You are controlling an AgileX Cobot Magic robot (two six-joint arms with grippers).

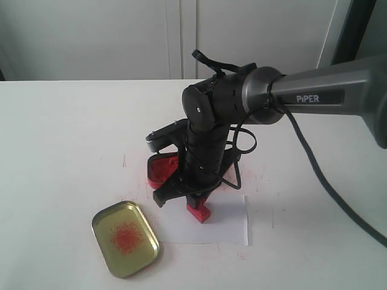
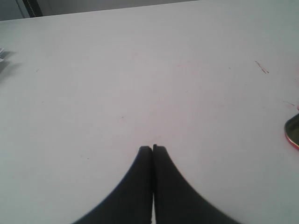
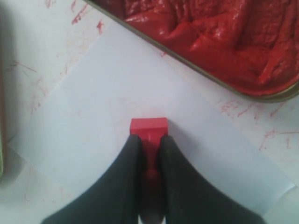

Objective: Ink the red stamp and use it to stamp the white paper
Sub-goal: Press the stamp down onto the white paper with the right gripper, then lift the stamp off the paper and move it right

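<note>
Found the left gripper (image 2: 153, 148) well above the bare white tabletop (image 2: 117, 70), jaws pressed together tip to tip with nothing between them. Caught only a sliver of the gold lid (image 2: 293, 131) well off to one side of those jaws, cut by the frame's edge. Saw it whole only in the exterior view, lying hollow side up with a red smudge in its middle. Noted the right arm (image 1: 314, 90) reaching in from the right, wrist bent sharply down, the right gripper (image 1: 195, 202) pointing at the table. Found its jaws clamped on the red stamp (image 3: 148, 127), knob pinched between them, square base just beyond the tips and apparently down on the white paper (image 3: 107, 98). Made out bright red plastic, a flat-topped base, and faint pink marks on the sheet around it. Saw the red tin (image 3: 215, 42) past the paper's far edge, full of glossy wrinkled paste in the right wrist view. Found it mostly hidden behind the gripper in the exterior view.
</note>
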